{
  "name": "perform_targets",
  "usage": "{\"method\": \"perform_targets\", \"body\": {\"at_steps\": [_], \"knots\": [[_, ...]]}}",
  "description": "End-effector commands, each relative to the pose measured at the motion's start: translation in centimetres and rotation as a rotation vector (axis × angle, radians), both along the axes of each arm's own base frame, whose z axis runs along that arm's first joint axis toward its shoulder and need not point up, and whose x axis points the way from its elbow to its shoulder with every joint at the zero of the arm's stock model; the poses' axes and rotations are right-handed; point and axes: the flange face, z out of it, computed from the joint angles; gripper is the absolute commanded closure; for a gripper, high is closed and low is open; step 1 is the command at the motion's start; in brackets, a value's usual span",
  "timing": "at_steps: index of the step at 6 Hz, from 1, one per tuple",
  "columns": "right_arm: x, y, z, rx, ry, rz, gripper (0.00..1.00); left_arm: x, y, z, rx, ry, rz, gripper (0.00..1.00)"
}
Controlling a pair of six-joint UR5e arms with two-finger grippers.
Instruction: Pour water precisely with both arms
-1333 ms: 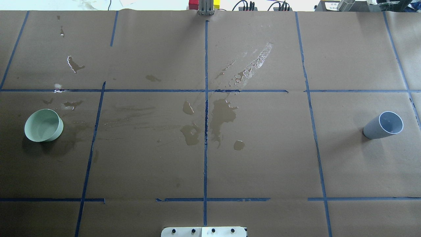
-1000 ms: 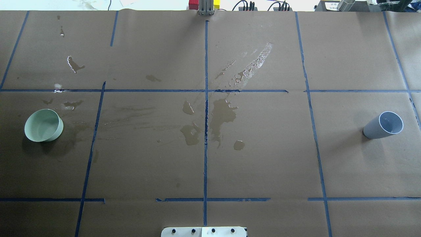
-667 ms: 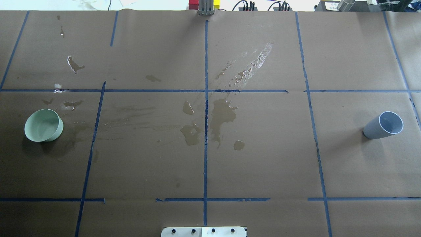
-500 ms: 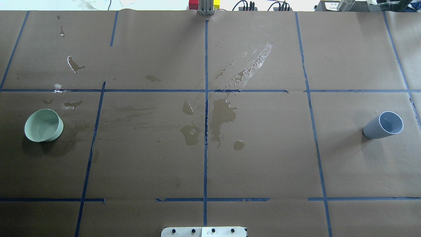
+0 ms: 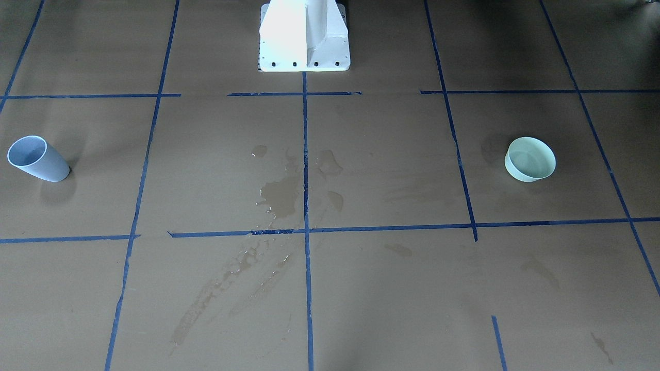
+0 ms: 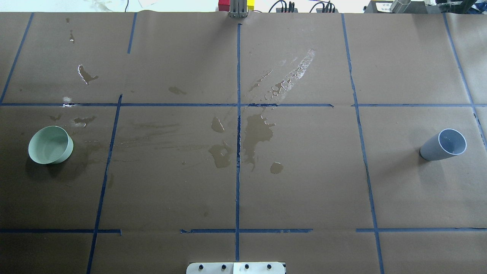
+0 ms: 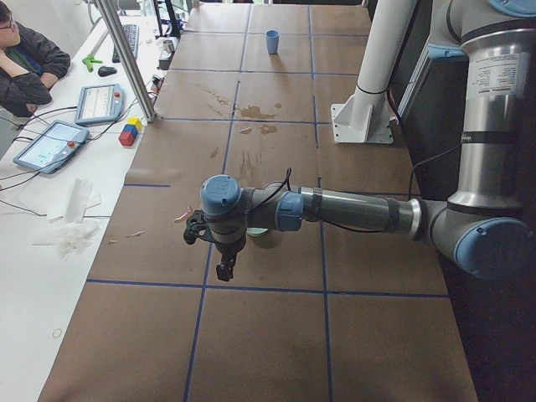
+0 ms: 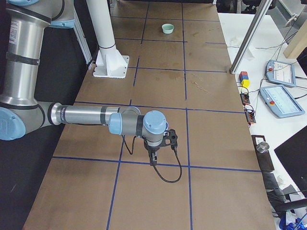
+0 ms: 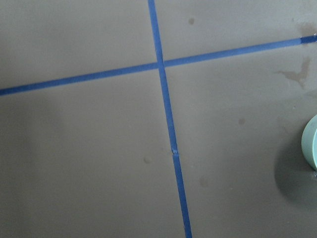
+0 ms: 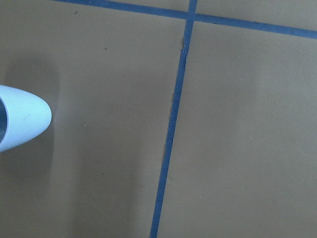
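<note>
Logged cup (image 6: 443, 146) upright at right end of counter (image 6: 304, 190) and bowl (image 6: 50, 145) at left end, well apart. Noted water (image 6: 295, 76) only as a glinting streak past centre, among darker stains (image 6: 258, 131); cannot tell whether any sits in cup or bowl. Saw left arm (image 7: 352, 209) reaching high over counter near bowl, and right arm (image 8: 86, 115) likewise near cup. Cannot tell how far left fingers (image 7: 224, 270) or right fingers (image 8: 152, 158) stand open; gripping nothing visible. Expect thin, light, smooth plastic for both vessels: easily squeezed or tipped, slippery if wet. Best to pinch cup mid-wall, below rim, and to take bowl across its wall, gently. Expect sloshing; keep cup level until over bowl.
</note>
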Motion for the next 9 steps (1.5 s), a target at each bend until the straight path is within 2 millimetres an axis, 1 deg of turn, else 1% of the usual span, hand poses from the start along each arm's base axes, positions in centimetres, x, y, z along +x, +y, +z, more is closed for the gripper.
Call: {"method": "perform_targets", "body": {"at_steps": [1,2,3,4,5,6,7,8,9], "knots": [[-0.3,-1.3,-0.3,0.083,-0.009,-0.002,0.0,2.3,-0.5,-1.2,0.065,0.027,0.006,0.0],[-1.6,-1.6,-0.7,0.119,-0.01,-0.034,0.0,6.2,-0.3,-1.8,-0.008,0.092,0.009,0.0],[-1.6,-1.7,-0.7,0.123,-0.012,-0.033,0.0,9.5,0.8,-1.5,-0.045,0.104,-0.009,0.0],[-1.7,-1.7,-0.7,0.116,-0.012,-0.025,0.0,12.1,2.2,-1.5,-0.068,0.143,-0.083,0.0],[-1.8,-1.7,-0.7,0.113,-0.013,-0.024,0.0,15.4,3.6,-1.6,-0.116,0.166,-0.159,0.0],[-1.9,-1.7,-0.7,0.112,-0.013,-0.026,0.0,19.4,4.1,-1.2,-0.122,0.12,-0.221,0.0],[-1.9,-1.7,-0.7,0.111,-0.013,-0.026,0.0,22.7,4.8,-0.6,-0.129,0.098,-0.249,0.0],[-1.9,-1.7,-0.7,0.111,-0.013,-0.026,0.0,24.5,5.4,0.3,-0.14,0.1,-0.254,0.0],[-1.9,-1.7,-0.7,0.111,-0.013,-0.026,0.0,25.2,5.6,1.5,-0.146,0.097,-0.245,0.0]]}}
